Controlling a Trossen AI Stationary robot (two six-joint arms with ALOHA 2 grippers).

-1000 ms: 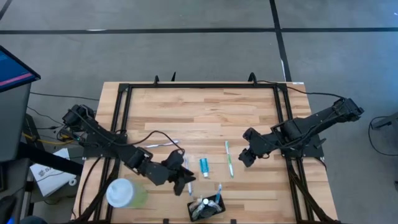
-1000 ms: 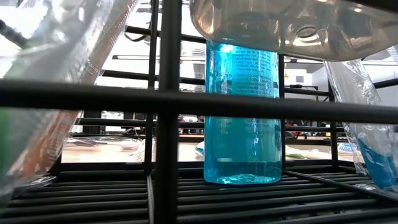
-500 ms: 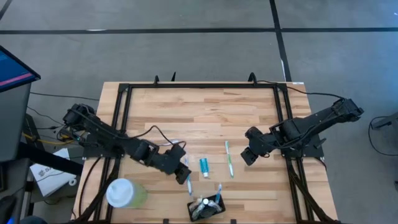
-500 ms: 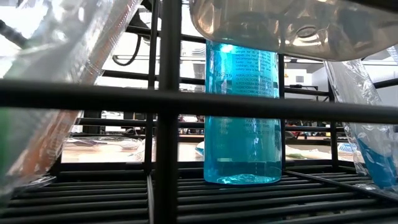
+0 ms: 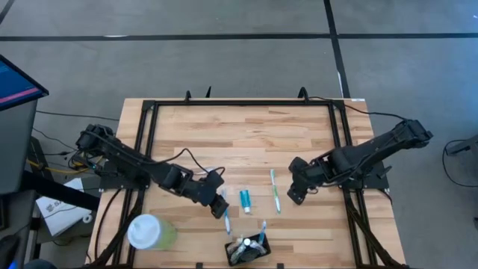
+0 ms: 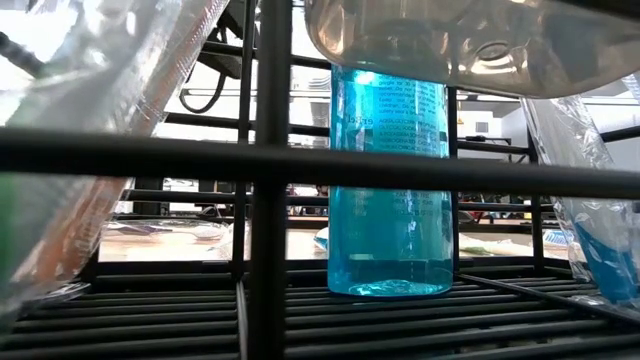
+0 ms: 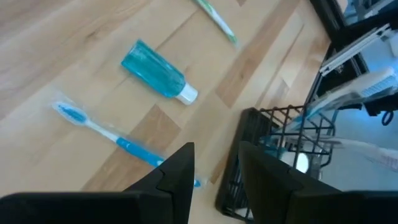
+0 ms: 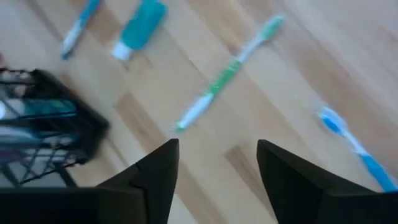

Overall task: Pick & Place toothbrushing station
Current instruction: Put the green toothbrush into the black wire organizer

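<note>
- Place: a robotics lab or workshop, where I work.
- Floor [image 5: 239,60]: bare grey concrete with dark taped lines.
- Table [image 5: 246,134]: pale butcher-block wood in a black metal frame [image 5: 243,102], cables trailing off.
- Monitor [image 5: 15,82]: at my left edge.
- Background, low view: shelving and equipment.

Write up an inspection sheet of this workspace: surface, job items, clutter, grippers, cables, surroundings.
Surface: light wooden slatted tabletop inside a black frame.
Job's things: black wire holder at the near edge, already holding items; small teal tube, green-and-white toothbrush and blue toothbrush lie flat on the wood.
Clutter: pale green cup with white round lid at the near left corner.
Grippers: left gripper empty, jaws apart, over the blue toothbrush; right gripper open, empty, beside the green-and-white toothbrush.
Cables: black cable loops along the left arm.
Surroundings: grey floor; nobody seen.
</note>
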